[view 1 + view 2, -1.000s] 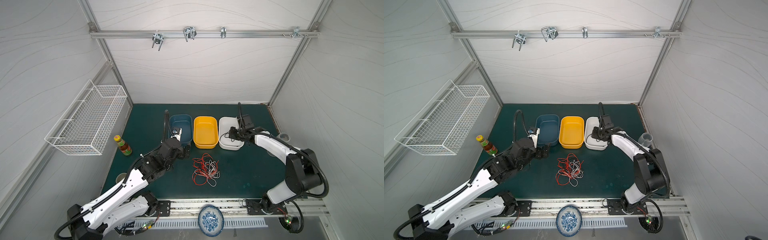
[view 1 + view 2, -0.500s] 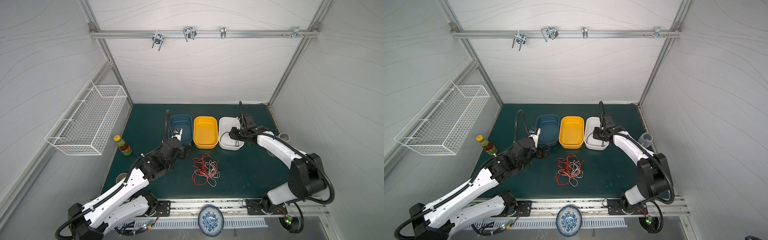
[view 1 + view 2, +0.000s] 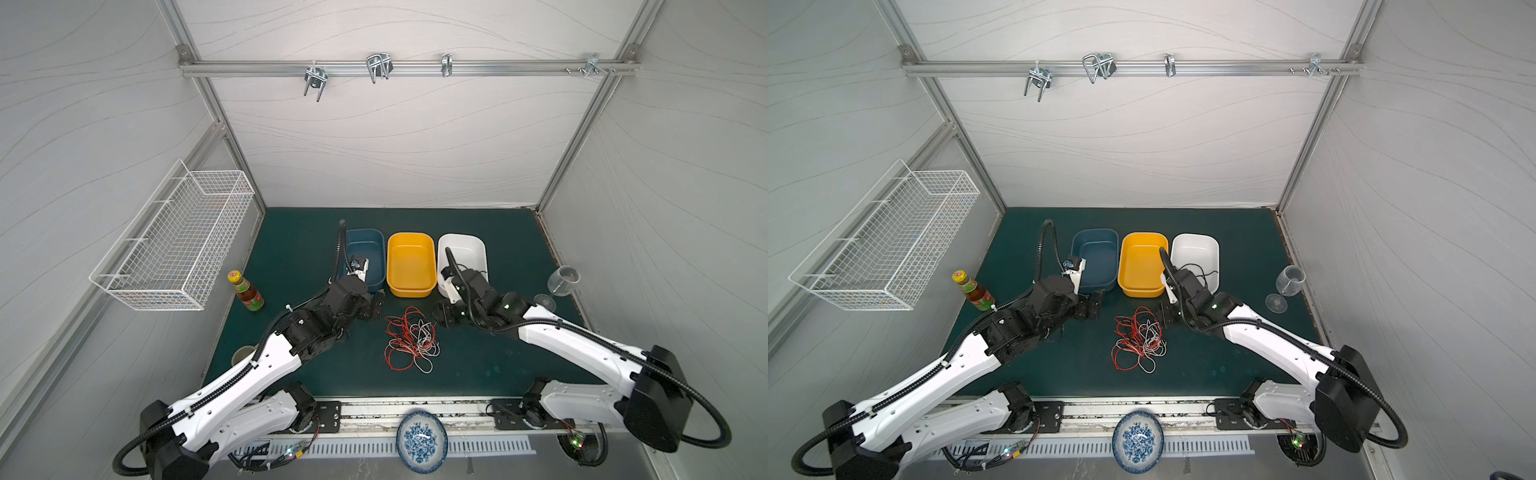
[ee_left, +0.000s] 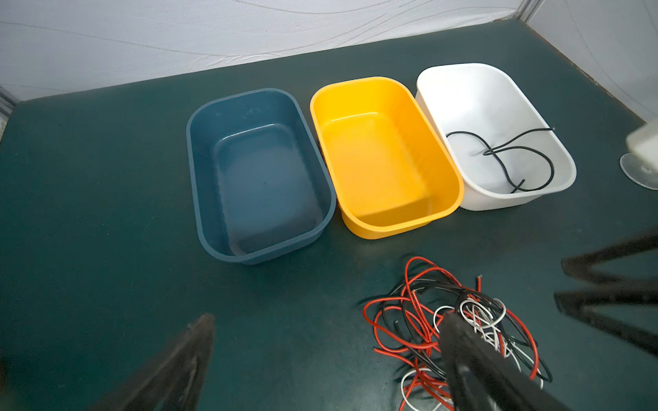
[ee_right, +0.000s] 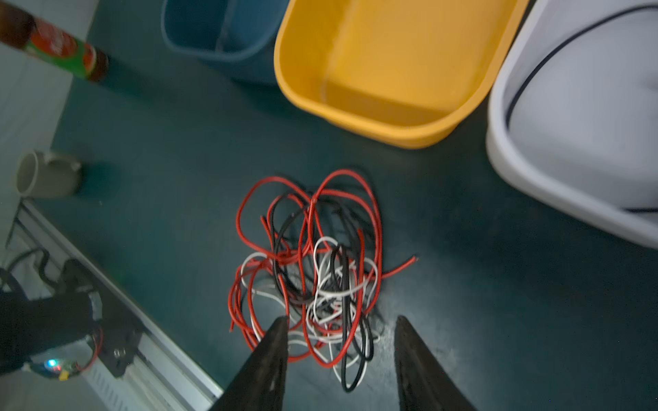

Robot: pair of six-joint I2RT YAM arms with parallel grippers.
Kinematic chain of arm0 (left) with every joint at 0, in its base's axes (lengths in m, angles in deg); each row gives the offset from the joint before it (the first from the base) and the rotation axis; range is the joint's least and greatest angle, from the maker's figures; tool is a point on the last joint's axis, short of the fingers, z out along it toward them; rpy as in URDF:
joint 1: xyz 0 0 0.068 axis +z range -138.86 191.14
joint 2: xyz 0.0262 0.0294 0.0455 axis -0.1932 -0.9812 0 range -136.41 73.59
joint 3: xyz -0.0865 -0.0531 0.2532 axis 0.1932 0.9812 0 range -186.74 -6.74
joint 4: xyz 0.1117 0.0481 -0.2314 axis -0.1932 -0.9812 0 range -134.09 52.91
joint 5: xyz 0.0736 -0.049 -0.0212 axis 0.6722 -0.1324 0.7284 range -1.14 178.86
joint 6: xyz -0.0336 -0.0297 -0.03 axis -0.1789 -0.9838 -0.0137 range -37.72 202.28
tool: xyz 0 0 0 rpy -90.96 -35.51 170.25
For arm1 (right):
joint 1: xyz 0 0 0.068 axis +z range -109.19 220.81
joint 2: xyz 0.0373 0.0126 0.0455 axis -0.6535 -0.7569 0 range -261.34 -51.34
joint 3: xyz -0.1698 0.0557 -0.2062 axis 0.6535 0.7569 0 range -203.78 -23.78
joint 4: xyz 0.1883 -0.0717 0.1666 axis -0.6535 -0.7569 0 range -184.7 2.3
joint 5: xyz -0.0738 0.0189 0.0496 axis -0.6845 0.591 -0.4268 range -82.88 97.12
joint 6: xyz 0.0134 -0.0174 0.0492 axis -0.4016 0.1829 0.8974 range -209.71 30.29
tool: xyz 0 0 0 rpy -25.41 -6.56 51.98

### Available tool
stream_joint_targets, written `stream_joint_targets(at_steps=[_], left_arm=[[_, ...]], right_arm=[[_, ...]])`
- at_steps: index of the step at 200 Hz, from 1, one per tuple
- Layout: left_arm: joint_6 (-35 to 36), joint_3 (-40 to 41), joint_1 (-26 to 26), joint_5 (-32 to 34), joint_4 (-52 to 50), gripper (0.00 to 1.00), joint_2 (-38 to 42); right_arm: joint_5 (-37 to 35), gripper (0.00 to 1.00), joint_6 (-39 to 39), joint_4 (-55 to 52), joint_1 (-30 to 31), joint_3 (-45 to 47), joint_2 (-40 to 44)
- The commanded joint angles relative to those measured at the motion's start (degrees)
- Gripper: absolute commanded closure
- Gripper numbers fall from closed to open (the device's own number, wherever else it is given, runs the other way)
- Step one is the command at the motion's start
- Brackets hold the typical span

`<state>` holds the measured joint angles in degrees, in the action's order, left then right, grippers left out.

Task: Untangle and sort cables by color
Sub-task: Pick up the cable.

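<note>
Cables (image 3: 409, 343): a red, white and black tangle, loose on the green mat, just on the robot side of the yellow bin (image 4: 391, 226). One black cable (image 4: 512, 156) already lies alone in the white bin (image 4: 498, 204), which sits just beside the yellow bin on the right arm's side. The blue bin (image 4: 263, 254) touches the yellow bin's other side. Blue and yellow are both empty.

The right gripper (image 5: 341, 320) hangs over the tangle's edge on the white-bin side of the yellow bin. Its jaws are partly apart with nothing between them. I can't tell whether the tips touch the strands. The left gripper (image 4: 327, 318) is spread wide and empty, at the tangle's blue-bin side, and one finger overlaps the pile in the wrist view.

My read on the step: one black is sorted, the pick of the next strand is starting, and most of the task is left.

For the next move, grab one strand, not a bunch. The red free end (image 5: 402, 267) sticks out of the pile on the white-bin side and looks easiest. Black strands are hard to see on the dark mat, so check before you close. Lift slowly. The loops are interlocked, so the pile will likely drag along. Bring your left gripper down to pin or pull the rest apart. Keep clear of the bin walls, which are close.

The bottle (image 3: 246, 291) is well off past the blue bin and isn't in play.
</note>
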<state>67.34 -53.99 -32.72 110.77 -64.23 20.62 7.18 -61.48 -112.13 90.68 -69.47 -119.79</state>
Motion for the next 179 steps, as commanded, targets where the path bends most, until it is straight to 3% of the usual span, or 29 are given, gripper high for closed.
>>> stream_joint_targets(at_steps=[1, 34, 93, 129, 179], left_arm=[[0.3, -2.9, -0.5, -0.3, -0.2, 0.01, -0.7], [0.5, -3.3, -0.9, -1.0, -0.8, 0.01, -1.9], [0.8, -3.3, -1.6, -0.7, -0.9, 0.01, -2.1], [1.0, -3.3, -1.7, -0.8, -1.0, 0.01, -2.4], [1.0, -3.3, -1.8, -1.4, -1.1, 0.01, -2.8]], right_arm=[[-4.9, 0.51, 4.3, 0.8, 4.9, 3.4, 1.8], [-8.5, 0.52, 8.4, 3.5, 7.8, 8.3, 2.5], [-7.4, 0.6, 10.2, 7.2, 8.1, 13.3, 2.8], [-7.4, 0.67, 10.8, 8.8, 9.3, 13.7, 0.1], [-7.9, 0.68, 11.1, 10.4, 10.2, 14.1, -2.0]])
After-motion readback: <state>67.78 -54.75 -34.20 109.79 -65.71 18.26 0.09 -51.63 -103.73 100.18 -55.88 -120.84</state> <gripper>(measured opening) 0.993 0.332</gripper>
